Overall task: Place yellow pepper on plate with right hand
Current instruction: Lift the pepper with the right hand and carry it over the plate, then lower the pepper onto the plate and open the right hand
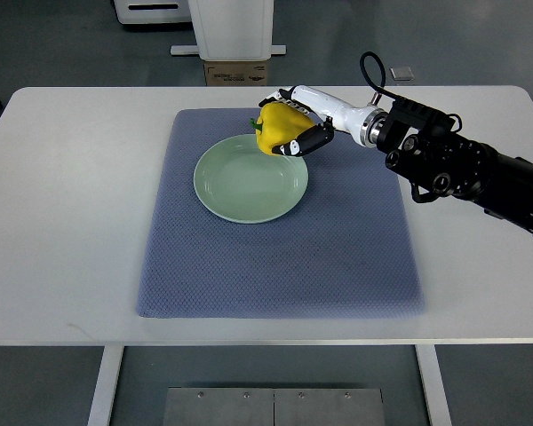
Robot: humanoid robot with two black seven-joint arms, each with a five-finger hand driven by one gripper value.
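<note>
Right robot hand [295, 124] fingers curled closed around yellow pepper [277, 129], positioned at far rim of green plate [249, 182] on blue mat [338, 248].

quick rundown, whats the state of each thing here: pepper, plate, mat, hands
yellow pepper: held in the right hand, at the plate's far right rim, not released
right hand: shut on the pepper
plate: empty, flat on the mat
mat: spread flat on the table
left hand: not in view

White robot hand [295, 120], black forearm [466, 169], looped cable [371, 71].
</note>
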